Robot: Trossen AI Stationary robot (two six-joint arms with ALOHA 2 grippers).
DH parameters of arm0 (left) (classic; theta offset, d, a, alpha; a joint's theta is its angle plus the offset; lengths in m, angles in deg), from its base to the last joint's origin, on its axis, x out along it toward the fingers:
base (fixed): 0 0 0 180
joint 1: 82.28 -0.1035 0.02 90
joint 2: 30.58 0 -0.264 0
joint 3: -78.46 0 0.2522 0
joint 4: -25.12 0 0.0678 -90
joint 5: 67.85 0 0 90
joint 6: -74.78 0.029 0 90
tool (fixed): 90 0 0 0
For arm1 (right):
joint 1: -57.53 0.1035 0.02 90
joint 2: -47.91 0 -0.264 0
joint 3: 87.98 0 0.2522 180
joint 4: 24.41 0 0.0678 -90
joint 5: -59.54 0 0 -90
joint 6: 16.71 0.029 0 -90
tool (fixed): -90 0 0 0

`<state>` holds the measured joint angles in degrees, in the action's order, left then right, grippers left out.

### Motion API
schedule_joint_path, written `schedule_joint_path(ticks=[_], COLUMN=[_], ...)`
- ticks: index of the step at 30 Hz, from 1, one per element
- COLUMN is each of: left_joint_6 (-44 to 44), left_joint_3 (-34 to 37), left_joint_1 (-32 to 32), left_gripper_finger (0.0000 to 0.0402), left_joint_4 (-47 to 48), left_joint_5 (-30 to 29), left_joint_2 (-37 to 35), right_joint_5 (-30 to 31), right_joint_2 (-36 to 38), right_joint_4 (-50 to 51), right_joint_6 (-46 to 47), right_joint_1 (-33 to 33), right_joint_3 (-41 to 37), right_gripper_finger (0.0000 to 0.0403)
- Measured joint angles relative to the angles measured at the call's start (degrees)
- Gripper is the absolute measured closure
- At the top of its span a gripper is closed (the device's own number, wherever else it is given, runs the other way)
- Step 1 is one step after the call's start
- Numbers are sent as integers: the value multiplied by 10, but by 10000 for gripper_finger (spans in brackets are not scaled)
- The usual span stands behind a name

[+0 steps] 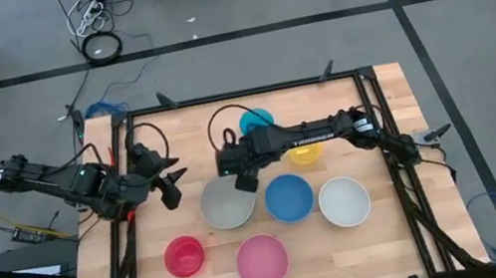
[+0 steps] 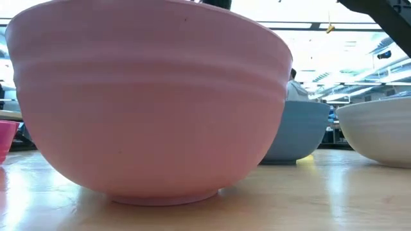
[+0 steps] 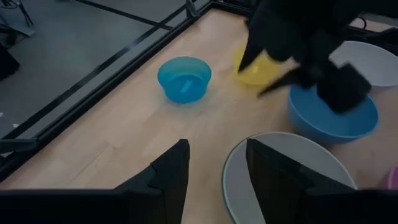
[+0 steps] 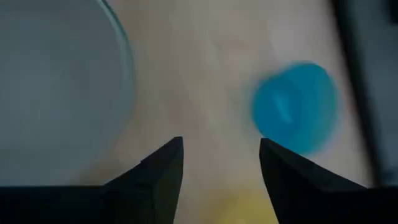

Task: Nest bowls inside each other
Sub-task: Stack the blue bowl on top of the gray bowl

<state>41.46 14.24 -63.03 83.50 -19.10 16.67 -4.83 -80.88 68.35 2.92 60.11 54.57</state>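
Note:
Seven bowls stand upright and apart on the wooden table: cyan and yellow toward the far side, grey-beige, blue and white in the middle row, red and pink near the front. My right gripper hovers open, slanting down over bare table between the grey-beige bowl and the cyan bowl, with nothing between its fingers. My left gripper hangs open left of the grey-beige bowl, holding nothing.
A black frame runs round the tabletop's far, left and right sides. In the low view the pink bowl fills the foreground, with the blue, white and red bowls behind. Bare wood lies left of the cyan bowl.

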Motion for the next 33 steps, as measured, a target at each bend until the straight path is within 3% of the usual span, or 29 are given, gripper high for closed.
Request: schedule_joint_path(ticks=[5, 10, 16, 25, 33], left_joint_6=[0, 0, 0, 0, 0], left_joint_3=[0, 0, 0, 0, 0], left_joint_1=[0, 0, 0, 0, 0], left_gripper_finger=[234, 234, 234, 234, 234], left_joint_4=[0, 1, 2, 7, 7], left_joint_5=[0, 0, 12, 15, 15], left_joint_2=[0, 0, 0, 0, 0], right_joint_5=[26, -41, -72, -150, -168], right_joint_2=[30, 65, 98, 129, 133], right_joint_4=[107, 111, 104, -37, -134], right_joint_6=[30, 19, 33, -13, -11], right_joint_1=[11, 11, 11, 29, 32], right_joint_3=[0, -26, -115, -296, -386], right_gripper_finger=[204, 204, 204, 204, 204])
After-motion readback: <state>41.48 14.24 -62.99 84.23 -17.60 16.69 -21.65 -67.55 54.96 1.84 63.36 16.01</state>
